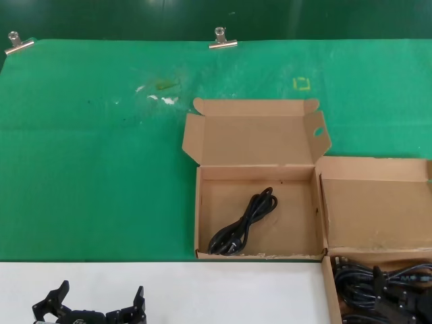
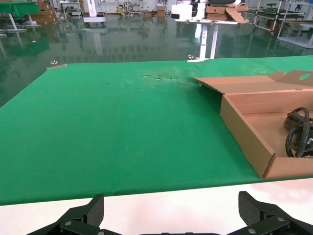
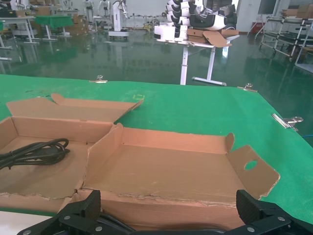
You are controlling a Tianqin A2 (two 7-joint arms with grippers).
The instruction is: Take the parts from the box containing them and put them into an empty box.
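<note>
Right pincer (image 3: 168, 215) open over cables (image 1: 378, 287); clips (image 1: 222, 39) far.

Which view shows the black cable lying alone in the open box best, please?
The head view: the cable lies whole, looped diagonally on the floor of the box. The left wrist view catches only part at its edge; the right wrist view cuts off one end.

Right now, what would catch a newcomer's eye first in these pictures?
An open cardboard box mid-mat holds a single looped black cable. At the near right, a second box is packed with black cables, the right claw open over it. The left claw sits open over the white table edge.
</note>
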